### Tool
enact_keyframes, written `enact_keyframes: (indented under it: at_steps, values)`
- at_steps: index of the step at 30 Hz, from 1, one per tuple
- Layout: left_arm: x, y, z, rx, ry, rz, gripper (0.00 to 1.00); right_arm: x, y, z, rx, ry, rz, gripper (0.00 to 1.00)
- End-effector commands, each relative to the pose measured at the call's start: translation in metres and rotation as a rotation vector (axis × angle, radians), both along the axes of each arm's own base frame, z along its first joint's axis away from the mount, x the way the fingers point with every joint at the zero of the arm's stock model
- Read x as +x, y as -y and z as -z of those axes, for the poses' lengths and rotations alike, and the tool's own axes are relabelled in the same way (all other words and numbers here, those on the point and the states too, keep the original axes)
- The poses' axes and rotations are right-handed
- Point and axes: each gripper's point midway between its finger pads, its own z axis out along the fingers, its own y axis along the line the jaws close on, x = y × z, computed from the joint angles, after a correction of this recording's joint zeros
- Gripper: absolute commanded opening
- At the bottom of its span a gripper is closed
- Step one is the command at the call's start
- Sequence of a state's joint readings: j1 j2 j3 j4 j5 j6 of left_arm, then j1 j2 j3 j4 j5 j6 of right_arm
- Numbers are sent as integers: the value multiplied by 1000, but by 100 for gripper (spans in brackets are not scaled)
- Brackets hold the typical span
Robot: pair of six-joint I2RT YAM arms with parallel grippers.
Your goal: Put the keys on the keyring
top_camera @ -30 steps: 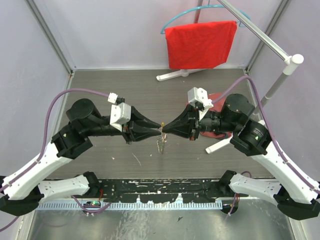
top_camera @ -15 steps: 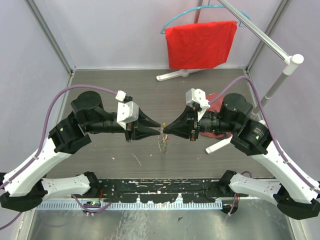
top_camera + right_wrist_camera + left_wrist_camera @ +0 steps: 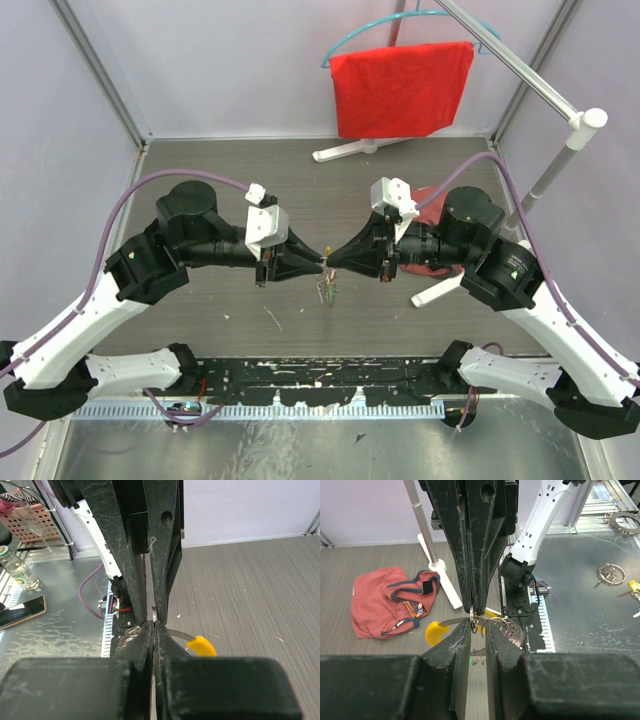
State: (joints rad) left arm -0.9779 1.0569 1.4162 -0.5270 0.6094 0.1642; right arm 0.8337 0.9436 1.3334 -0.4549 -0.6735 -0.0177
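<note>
Where both arms meet above the middle of the surface (image 3: 200,165), the right gripper (image 3: 154,626) is clenched on the keyring (image 3: 200,646). Whether the left gripper (image 3: 478,630) bites, I cannot tell. The keys (image 3: 327,290) dangle beneath. Ring judged light, stiff, slippery: pinch the grey wire squarely.

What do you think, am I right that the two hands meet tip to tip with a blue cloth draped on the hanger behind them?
Not quite: the cloth on the hanger is red, as the top external view shows. The left hand and right hand do meet tip to tip.
</note>
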Motion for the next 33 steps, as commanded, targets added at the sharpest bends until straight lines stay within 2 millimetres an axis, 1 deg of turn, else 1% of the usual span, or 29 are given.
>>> enact_keyframes:
  at_steps: [1,6,7,9,11,12,18,19,20,22,24,27,30,33]
  values:
    - [-5,-1,-17,-39,21,22,25,0,1,-20,38,46,3,1]
    - [-5,0,-16,-37,18,22,25,0,1,-18,29,43,1,1]
    - [-5,0,-16,-37,18,22,24,0,1,-18,29,41,-1,1]
    - [-4,0,-16,-35,17,19,16,-1,1,-19,31,42,-1,1]
    - [-4,1,-15,-33,15,21,4,-1,1,-20,36,46,-3,1]
    - [-4,1,-14,-31,12,21,0,-1,1,-21,37,47,-3,1]
    - [-1,0,-13,-26,11,3,0,-1,3,-27,60,43,12,1]
    - [-1,0,-14,-32,13,-3,0,0,3,-29,69,42,23,3]
    - [0,0,-15,-40,12,-12,0,0,4,-30,77,37,31,10]
    - [2,-1,-18,-68,16,-28,0,2,5,-34,97,24,50,28]
    - [3,-1,-24,-106,24,-44,0,1,6,-38,122,6,62,39]
    - [4,-3,-30,-156,30,-59,0,5,10,-42,151,-13,102,42]
    - [5,-4,-36,-205,37,-74,0,9,14,-45,173,-44,147,43]
    - [5,-6,-41,-243,45,-86,0,7,14,-43,179,-79,149,43]
